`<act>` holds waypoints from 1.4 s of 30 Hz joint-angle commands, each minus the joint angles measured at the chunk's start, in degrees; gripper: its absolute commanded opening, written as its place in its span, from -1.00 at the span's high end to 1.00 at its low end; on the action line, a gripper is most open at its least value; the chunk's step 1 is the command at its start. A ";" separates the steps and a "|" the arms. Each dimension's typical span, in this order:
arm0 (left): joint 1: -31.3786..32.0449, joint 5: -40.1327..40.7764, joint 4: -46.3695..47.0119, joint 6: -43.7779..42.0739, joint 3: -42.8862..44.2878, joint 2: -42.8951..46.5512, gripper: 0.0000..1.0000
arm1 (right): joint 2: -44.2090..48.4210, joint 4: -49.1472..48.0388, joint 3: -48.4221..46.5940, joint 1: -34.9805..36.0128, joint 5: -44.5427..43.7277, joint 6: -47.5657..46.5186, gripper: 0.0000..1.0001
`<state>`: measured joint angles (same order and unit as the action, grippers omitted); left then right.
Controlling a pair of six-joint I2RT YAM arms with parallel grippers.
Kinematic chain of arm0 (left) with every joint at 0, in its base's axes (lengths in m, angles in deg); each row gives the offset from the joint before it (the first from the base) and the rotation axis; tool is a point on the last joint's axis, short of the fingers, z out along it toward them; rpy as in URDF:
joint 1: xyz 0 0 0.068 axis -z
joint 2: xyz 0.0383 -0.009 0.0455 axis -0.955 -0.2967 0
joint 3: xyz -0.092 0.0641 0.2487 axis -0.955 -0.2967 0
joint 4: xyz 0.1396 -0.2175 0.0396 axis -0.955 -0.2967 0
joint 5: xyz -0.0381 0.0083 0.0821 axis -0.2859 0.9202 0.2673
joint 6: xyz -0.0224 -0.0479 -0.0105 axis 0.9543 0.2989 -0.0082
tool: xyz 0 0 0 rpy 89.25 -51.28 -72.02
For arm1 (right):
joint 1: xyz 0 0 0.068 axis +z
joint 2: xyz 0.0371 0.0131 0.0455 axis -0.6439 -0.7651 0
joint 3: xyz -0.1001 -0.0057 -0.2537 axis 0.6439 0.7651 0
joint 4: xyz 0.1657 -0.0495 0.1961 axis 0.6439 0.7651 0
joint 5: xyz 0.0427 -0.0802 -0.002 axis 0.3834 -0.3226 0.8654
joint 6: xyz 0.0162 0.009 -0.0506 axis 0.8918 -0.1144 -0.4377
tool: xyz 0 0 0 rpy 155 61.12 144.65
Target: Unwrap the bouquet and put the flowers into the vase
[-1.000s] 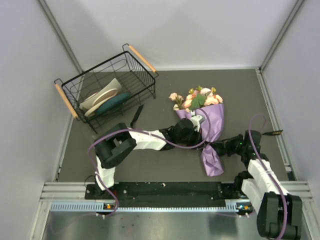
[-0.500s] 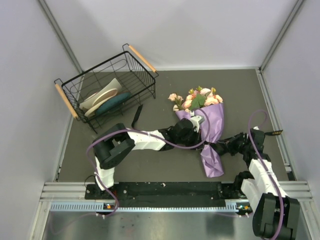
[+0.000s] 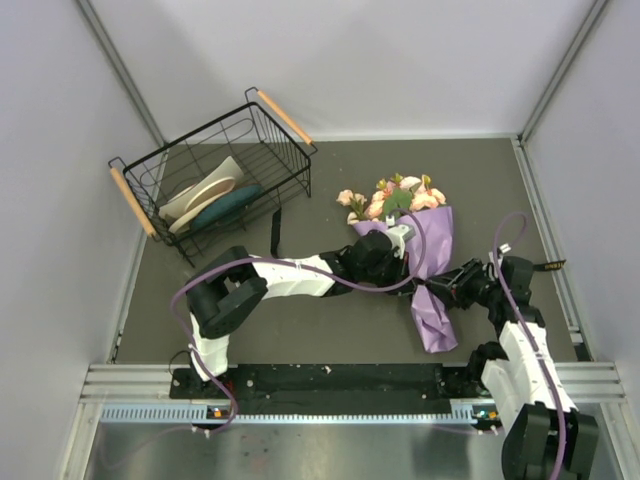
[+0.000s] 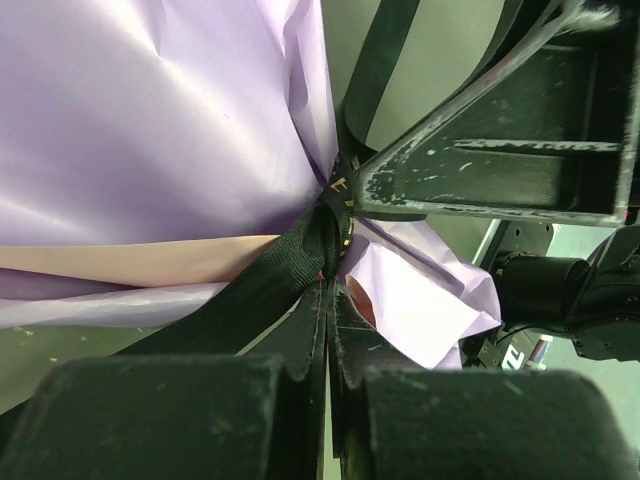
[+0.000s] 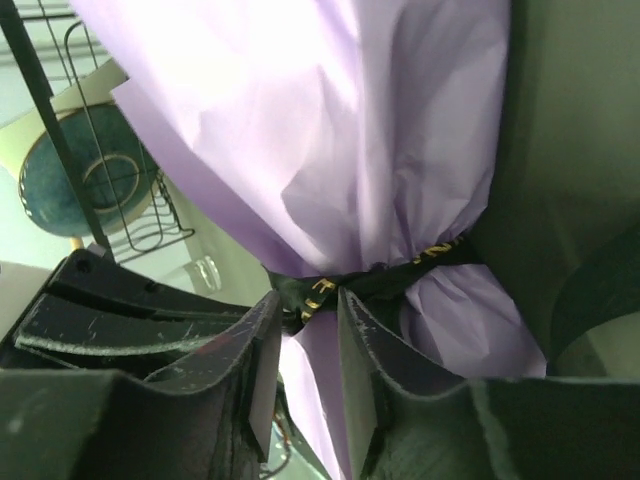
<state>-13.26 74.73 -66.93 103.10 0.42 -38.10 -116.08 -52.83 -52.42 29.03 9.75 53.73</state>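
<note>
Top external view is showing the bouquet (image 3: 432,245) lying on the desk (image 3: 480,190) right of centre, blooms pointing toward the far wall. The left hand (image 4: 335,205) is pinching the black ribbon (image 4: 265,290) with jaws fully closed. The right hand (image 5: 308,300) is standing slightly parted, its tips straddling the ribbon's knot.

left arm (image 3: 290,276) stretched to centre | left fingers (image 4: 292,352) pressed together | right arm (image 3: 520,345) bent inward | right fingers (image 5: 258,350) slightly apart

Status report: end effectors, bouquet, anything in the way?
Left end effector shut on ribbon; right end effector open astride it. Bouquet lying wrapped. Basket apart, far-left.
</note>
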 commanded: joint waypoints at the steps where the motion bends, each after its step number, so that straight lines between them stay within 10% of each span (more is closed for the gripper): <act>1: 0.37 -1.03 1.24 0.69 1.92 0.75 1.00 | 0.65 0.00 1.84 -0.20 -0.90 3.73 0.49; 24: 0.28 -1.21 0.54 -0.10 0.69 -0.48 1.00 | 0.73 0.35 5.71 -0.20 -9.60 12.87 0.34; 31: 0.28 0.37 0.80 -0.46 -1.24 0.93 1.00 | -1.29 0.26 4.57 -0.20 -9.96 13.31 0.87; 42: -1.03 3.71 -1.40 0.25 -4.23 1.19 1.00 | -0.94 1.06 2.46 -1.78 -8.73 11.91 1.00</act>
<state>-13.26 76.08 -67.50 103.12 -1.57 -38.84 -117.09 -51.96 -47.00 28.95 3.33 67.19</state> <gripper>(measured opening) 0.009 0.005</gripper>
